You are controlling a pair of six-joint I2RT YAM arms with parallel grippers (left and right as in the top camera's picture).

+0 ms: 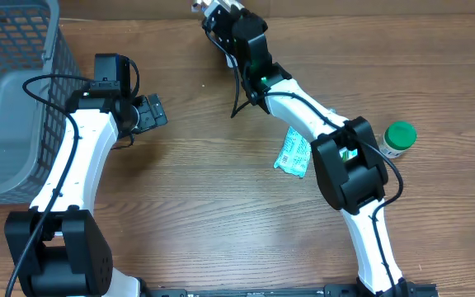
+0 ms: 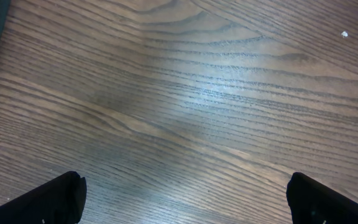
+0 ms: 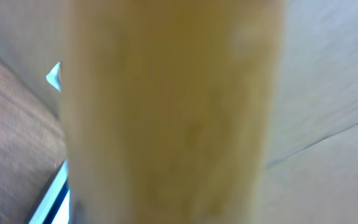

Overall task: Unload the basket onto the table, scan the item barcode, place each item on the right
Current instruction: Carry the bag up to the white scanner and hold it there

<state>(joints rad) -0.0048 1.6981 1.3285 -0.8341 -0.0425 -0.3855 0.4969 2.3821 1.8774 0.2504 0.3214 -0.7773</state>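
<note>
At the top edge of the overhead frame, the right gripper (image 1: 213, 10) is closed on what looks like a tan item (image 3: 173, 112), which fills the right wrist view as a blurred column too close to the lens to show any barcode. Toward the upper left, the left gripper (image 1: 148, 111) hangs wide open and empty over bare table (image 1: 204, 214), beside the grey basket (image 1: 23, 33). A teal packet (image 1: 293, 153) and a green-capped bottle (image 1: 399, 139) lie on the right side, untouched. No scanner is visible, and the step seems to be releasing the item at the frame's edge: keep the grip firm until the item is in place, then open the gripper.
</note>
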